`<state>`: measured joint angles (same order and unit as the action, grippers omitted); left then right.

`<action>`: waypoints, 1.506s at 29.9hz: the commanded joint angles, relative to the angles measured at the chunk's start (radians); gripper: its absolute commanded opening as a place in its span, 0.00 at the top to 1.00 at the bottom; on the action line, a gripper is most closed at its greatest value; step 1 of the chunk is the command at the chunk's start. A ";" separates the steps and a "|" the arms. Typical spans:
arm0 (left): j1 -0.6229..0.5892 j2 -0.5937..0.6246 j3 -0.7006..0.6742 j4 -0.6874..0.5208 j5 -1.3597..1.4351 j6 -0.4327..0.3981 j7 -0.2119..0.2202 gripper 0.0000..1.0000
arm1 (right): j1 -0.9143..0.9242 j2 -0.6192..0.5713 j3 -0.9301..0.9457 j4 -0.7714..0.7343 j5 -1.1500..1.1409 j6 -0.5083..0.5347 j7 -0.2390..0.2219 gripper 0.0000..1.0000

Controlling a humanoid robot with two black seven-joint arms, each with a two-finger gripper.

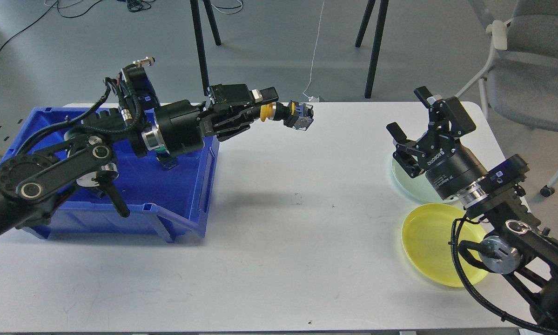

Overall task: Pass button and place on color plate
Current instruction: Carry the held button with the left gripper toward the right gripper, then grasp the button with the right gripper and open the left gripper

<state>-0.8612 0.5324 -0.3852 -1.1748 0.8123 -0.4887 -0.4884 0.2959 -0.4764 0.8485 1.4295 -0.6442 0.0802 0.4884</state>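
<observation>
Button with yellow cap and black-and-blue body [285, 113] sits in upper centre of frame, held off the white bench [279, 242] by my left gripper [265, 106], fingers closed on its yellow end. Right gripper [416, 122], at right of frame, stands with fingers spread wide, holding nothing. Just below it lie a pale green plate [411, 186] and a yellow plate [430, 242]. Blue plastic bin [185, 204] at left.

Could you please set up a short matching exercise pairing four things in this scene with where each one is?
Things:
1. yellow-capped push button
2. blue plastic bin
3. round yellow plate
4. pale green plate

Places:
A. partly hidden behind the open right gripper
B. table's left side
C. clamped in the left gripper
D. table's near right part

Pairs: 1-C, 2-B, 3-D, 4-A
</observation>
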 commanded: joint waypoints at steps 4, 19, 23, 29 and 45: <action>0.025 -0.083 -0.011 0.049 -0.002 0.000 0.000 0.91 | 0.003 0.137 -0.046 -0.004 -0.017 -0.010 0.000 0.01; 0.028 -0.085 -0.018 0.058 -0.004 0.000 0.000 0.90 | 0.009 0.404 -0.022 -0.106 -0.011 -0.036 0.000 0.01; 0.037 -0.085 -0.018 0.064 -0.004 0.000 0.000 0.90 | 0.009 0.436 -0.013 -0.106 -0.009 -0.040 0.000 0.01; 0.037 -0.086 -0.018 0.064 -0.004 0.000 0.000 0.90 | 0.009 0.475 -0.016 -0.109 -0.011 -0.040 0.000 0.01; 0.039 -0.086 -0.020 0.064 -0.004 0.000 0.000 0.90 | 0.025 0.476 -0.028 -0.106 0.040 -0.097 0.000 0.76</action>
<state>-0.8228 0.4465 -0.4049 -1.1106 0.8083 -0.4887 -0.4888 0.3147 0.0001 0.8224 1.3207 -0.6111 0.0169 0.4889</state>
